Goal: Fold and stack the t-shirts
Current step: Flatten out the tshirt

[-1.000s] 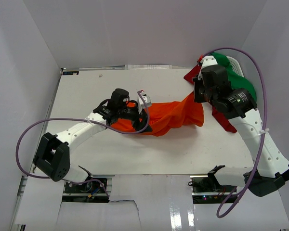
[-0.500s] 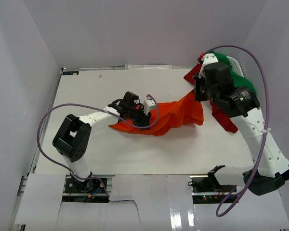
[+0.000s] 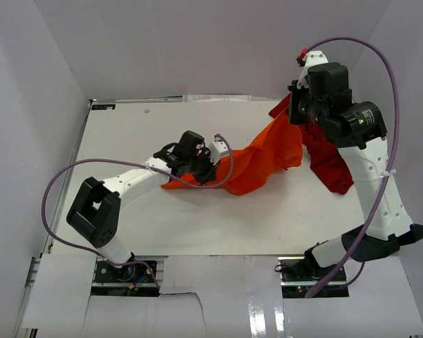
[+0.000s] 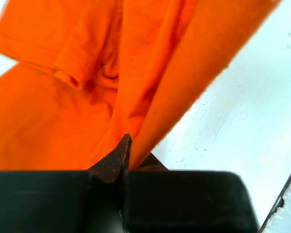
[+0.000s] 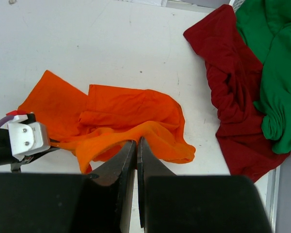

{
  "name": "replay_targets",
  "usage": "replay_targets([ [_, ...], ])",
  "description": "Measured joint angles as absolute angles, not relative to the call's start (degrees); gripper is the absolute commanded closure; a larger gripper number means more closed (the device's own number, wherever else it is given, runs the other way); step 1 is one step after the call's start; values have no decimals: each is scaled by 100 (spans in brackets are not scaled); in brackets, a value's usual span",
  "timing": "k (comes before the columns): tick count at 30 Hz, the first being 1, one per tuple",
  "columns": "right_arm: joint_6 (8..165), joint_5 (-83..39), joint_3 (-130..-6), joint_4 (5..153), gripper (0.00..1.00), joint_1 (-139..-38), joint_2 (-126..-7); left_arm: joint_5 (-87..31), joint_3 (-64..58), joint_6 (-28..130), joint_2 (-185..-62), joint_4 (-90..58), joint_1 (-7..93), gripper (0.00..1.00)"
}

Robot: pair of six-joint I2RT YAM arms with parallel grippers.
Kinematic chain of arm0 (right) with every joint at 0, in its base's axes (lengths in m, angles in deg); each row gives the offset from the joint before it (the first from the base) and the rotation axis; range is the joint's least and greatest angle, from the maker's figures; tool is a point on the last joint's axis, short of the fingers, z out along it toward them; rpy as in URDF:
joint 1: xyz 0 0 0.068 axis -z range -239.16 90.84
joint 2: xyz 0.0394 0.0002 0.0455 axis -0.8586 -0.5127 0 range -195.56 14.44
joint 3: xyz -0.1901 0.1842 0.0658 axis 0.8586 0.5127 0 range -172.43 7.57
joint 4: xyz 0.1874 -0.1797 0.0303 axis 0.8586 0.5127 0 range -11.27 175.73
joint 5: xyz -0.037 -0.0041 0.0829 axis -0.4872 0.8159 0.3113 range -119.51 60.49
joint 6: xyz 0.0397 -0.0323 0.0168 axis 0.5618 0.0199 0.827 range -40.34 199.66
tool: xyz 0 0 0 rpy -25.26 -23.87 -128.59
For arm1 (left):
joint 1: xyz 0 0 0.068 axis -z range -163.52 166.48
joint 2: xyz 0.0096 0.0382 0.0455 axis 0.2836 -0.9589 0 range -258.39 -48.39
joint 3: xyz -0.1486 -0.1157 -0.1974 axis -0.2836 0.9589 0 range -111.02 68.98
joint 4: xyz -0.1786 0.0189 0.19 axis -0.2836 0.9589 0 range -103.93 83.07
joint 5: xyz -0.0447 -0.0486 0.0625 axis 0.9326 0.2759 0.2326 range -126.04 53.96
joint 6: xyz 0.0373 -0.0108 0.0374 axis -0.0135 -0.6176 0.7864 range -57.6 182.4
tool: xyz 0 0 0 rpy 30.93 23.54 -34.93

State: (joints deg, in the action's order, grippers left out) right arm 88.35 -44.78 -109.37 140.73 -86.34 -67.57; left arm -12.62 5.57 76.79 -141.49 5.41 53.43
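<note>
Stretching between 2 grippers, the orange shirt (image 3: 268,151) spans the middle of the table (image 3: 120,134). The left gripper (image 4: 125,145) sits low at the shirt's left end, its jaws pinched together on a fold of orange cloth. The right gripper (image 5: 137,145) is raised over the table's far right part, jaws clamped on the shirt's other end. That end rises off the surface, while the left part lies crumpled on it. The red shirt (image 3: 329,160) lies rumpled at the table's right edge, just beside the lifted orange end. The green shirt (image 5: 276,73) is bunched against the red one, on the side away from the orange shirt, and overlaps it. It shows in the right wrist view; in the top view the right arm hides it.
</note>
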Motion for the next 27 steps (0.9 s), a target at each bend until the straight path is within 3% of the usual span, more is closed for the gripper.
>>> replay_targets([
  [1,8822,-4449,-10970,14090,92,-8608,-6808,-1439,458,7655,-14114,656,5382,100],
  [15,8809,-4207,-11160,14200,92,-8302,-7168,-4263,-3100,6538,-14062,4011,5762,100],
  [19,8820,-4176,-11160,14176,92,-8210,-7125,-4849,-3336,6252,-13828,4599,5747,100],
  [22,8820,-4135,-11189,14189,92,-8072,-7096,-4958,-3332,6025,-13802,4986,5747,100],
  [27,8816,-4117,-11440,14217,92,-7967,-7074,-4136,-3583,5485,-13942,5342,5749,100],
])
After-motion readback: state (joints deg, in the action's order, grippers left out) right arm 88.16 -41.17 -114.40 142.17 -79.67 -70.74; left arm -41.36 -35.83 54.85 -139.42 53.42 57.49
